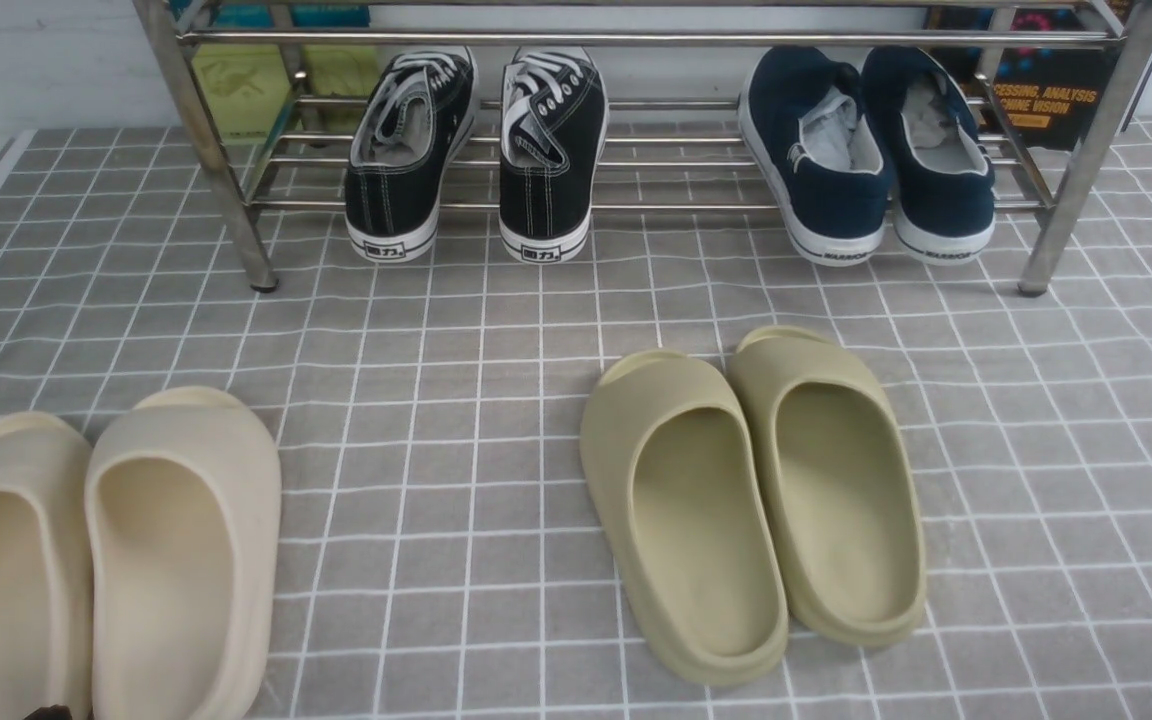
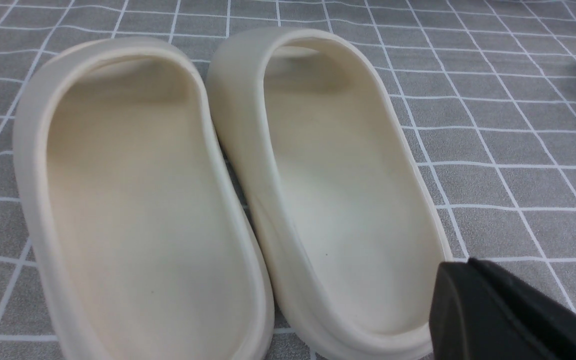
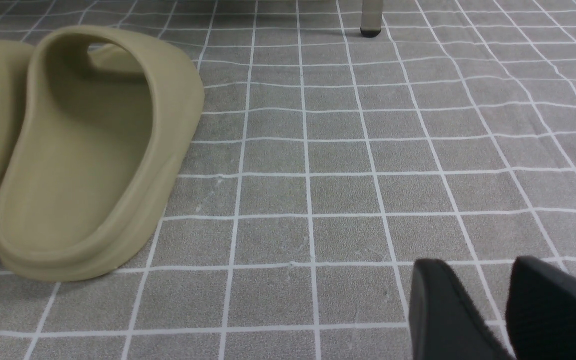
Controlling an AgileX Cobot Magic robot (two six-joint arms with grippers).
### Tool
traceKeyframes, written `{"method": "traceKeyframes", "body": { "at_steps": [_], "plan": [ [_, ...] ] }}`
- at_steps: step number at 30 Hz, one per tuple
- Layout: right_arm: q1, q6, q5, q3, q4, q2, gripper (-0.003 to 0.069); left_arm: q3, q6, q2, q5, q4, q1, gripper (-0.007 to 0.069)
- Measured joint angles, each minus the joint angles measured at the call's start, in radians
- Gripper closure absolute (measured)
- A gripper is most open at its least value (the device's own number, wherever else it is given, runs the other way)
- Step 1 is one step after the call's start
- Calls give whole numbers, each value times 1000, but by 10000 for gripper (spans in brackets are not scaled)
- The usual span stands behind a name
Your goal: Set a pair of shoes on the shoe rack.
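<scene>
Beige slippers (image 1: 181, 560) lay side by side on the floor, with olive slippers (image 1: 696, 520) farther right. Beyond them, the black sneakers (image 1: 548, 205) sat slightly apart on the lower bars of the silver shoe rack (image 1: 636, 39), heels facing the camera, left of the navy slip-ons (image 1: 826, 195). The left end effector (image 2: 473, 280) was closed, holding nothing; the right end effector (image 3: 478, 267) stood partly open, empty.
</scene>
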Motion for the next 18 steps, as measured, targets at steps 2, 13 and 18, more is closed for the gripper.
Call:
{"method": "traceKeyframes", "body": {
  "at_steps": [2, 13, 18],
  "plan": [
    [0, 0, 0, 0, 0, 0, 419, 0, 0, 0, 0, 0, 0, 638],
    [0, 0, 0, 0, 0, 0, 419, 0, 0, 0, 0, 0, 0, 634],
    [0, 0, 0, 0, 0, 0, 419, 0, 0, 0, 0, 0, 0, 629]
  ]
}}
